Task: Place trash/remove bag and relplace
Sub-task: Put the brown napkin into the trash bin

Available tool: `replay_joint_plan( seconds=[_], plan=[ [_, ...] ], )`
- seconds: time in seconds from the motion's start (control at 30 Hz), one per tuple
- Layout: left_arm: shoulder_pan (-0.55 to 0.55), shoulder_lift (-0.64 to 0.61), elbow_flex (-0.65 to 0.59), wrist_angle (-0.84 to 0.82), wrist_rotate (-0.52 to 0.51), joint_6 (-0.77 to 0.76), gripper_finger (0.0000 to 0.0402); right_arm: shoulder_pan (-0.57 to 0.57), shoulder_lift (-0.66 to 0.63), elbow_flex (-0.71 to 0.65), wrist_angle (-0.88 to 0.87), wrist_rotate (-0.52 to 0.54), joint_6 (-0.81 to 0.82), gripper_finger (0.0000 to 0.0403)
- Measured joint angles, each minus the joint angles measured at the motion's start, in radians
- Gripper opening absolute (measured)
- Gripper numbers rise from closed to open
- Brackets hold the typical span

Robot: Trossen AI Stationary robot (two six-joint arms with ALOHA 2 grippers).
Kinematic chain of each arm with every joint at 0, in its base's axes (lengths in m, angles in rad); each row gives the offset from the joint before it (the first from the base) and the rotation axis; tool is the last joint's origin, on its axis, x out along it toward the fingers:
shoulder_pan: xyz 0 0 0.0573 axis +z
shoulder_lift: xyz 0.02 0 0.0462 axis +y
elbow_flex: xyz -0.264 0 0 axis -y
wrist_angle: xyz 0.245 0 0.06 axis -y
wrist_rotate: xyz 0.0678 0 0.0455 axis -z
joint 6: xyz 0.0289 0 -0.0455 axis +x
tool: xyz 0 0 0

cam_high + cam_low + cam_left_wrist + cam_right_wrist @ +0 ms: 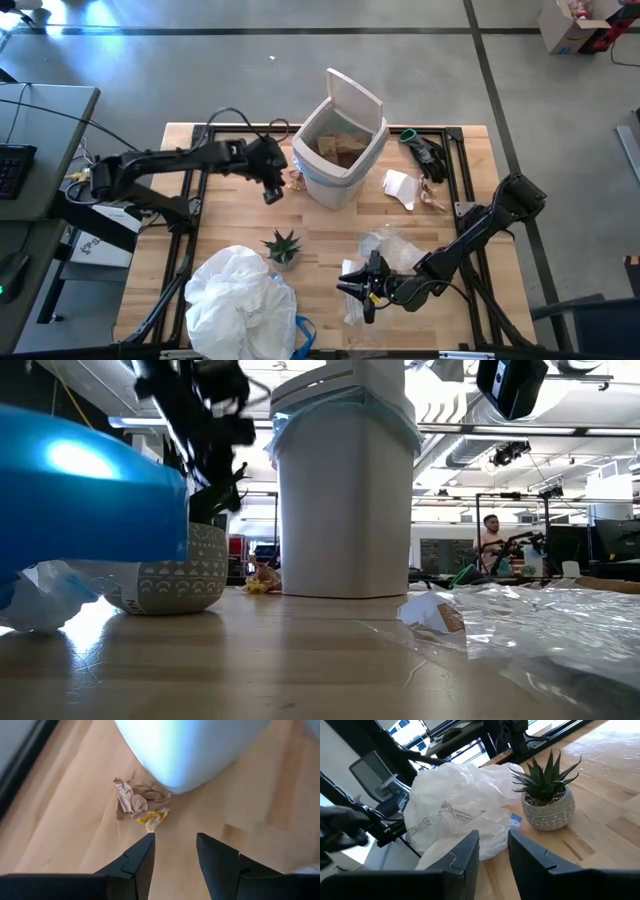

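Crumpled brown paper scrap (131, 800) still on the table, right by the base of the white bin (338, 165)

It's a small wrinkly wad with a yellow bit (152, 819) next to it, practically touching the bin wall, and my left gripper (174, 854) is moving well above the table, off to one side of it, with fingers apart and empty. My worry: it's so close to the bin that a finger could bump the bin or just shove the wad under the curve instead of pinching it. The bin has brown paper inside already and a light-blue liner (345, 410) showing at the rim. More white scraps (402, 188) and clear wrap (392, 250) lie on the far side. The right gripper (494, 851) waits well above the table near the potted plant (548, 795) and a white bag heap (455, 805), fingers slightly parted, holding nothing.
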Motion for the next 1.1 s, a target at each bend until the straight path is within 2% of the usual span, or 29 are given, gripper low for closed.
replay_joint_plan(
  seconds=[0.13, 0.37, 0.63, 0.73, 0.93, 1.1],
  plan=[
    [0.022, 0.049, -0.068, 0.154, 0.002, 0.028, 0.0142, 0.000, 0.000, 0.000, 0.000, 0.000, 0.000, 0.0090],
    [0.050, 0.145, -0.080, 0.310, 0.007, 0.058, 0.0170, -0.012, 0.000, 0.000, -0.008, -0.002, -0.001, 0.0090],
    [0.097, 0.241, -0.080, 0.337, -0.032, 0.059, 0.0191, -0.011, 0.000, 0.000, -0.016, -0.004, -0.001, 0.0090],
    [0.105, 0.269, -0.080, 0.356, -0.080, 0.058, 0.0192, -0.011, 0.000, 0.000, -0.016, -0.003, 0.000, 0.0090],
    [0.110, 0.316, -0.080, 0.395, -0.066, 0.058, 0.0192, -0.011, 0.000, 0.000, -0.015, 0.000, 0.002, 0.0090],
    [0.110, 0.336, -0.079, 0.436, -0.092, 0.066, 0.0186, -0.011, 0.000, 0.000, -0.015, 0.001, 0.010, 0.0090]
  ],
)
